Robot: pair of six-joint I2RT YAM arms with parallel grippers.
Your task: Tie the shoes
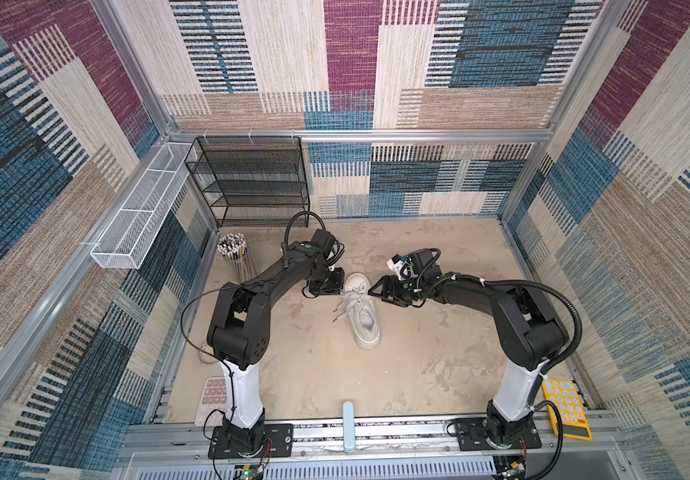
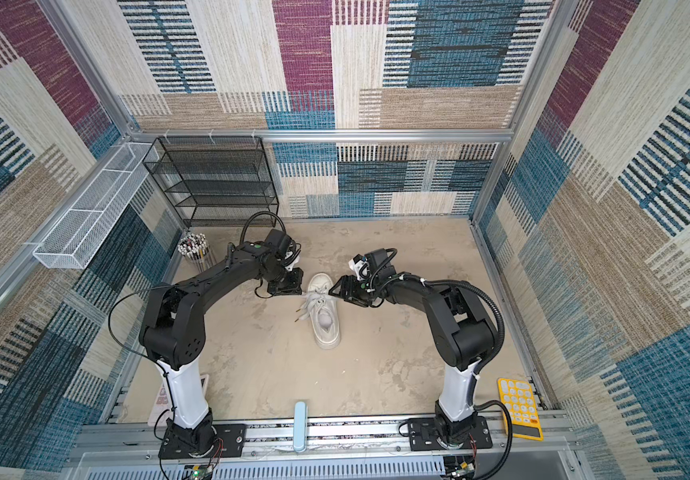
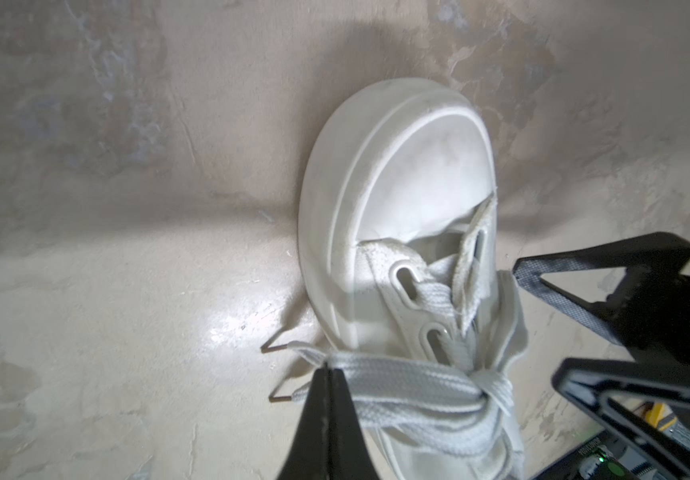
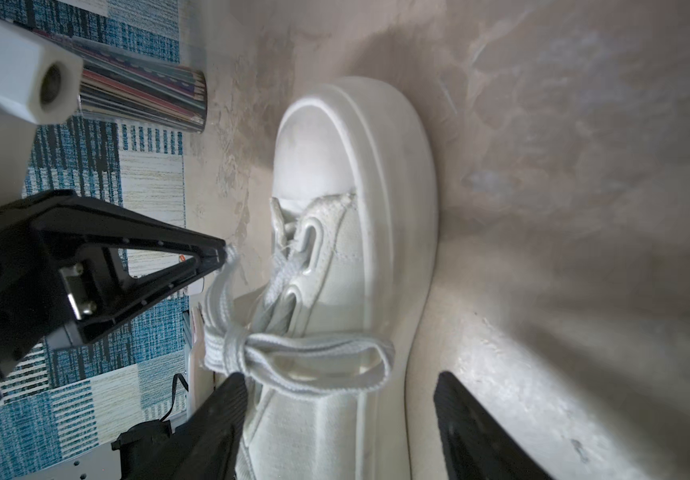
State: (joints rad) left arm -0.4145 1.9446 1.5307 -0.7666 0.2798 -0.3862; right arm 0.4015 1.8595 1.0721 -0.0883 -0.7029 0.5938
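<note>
Snugging the bow is, I judge, the step in hand. The shoe [image 1: 363, 320] sits flat near the middle of the table [image 1: 439, 365], toe towards the back wall, between my two arms.

Left gripper [image 3: 329, 369]: jaws together, clamped on the end of the held loop [image 3: 410, 380], which runs fairly straight from the tips to the knot [image 3: 497, 386].

Right gripper [image 4: 340, 376]: jaws apart, nothing between the pads. It hangs just beside the shoe's side, straddling the end of the free loop [image 4: 318, 341], which lies slack over the shoe's edge.

Both lace tips [image 3: 277, 400] rest loose on the table on the left gripper's side.

Judgement: knot formed but loose; the bands at the crossing are not drawn flat.

Plan for doing it well:
- Close the right jaws on the free loop at its bend, both bands together, and not on the shoe's upper.
- Draw the two loops apart, level and in line, at equal pace, so the knot sits over the tongue.
- Pull low. Nothing pins the shoe, so a lift would likely tip or drag it.
- Watch the lace tips. If either slides toward the knot, a loop is pulling through, so stop there.

I cannot tell from these views whether the knot lies on the centre line.
</note>
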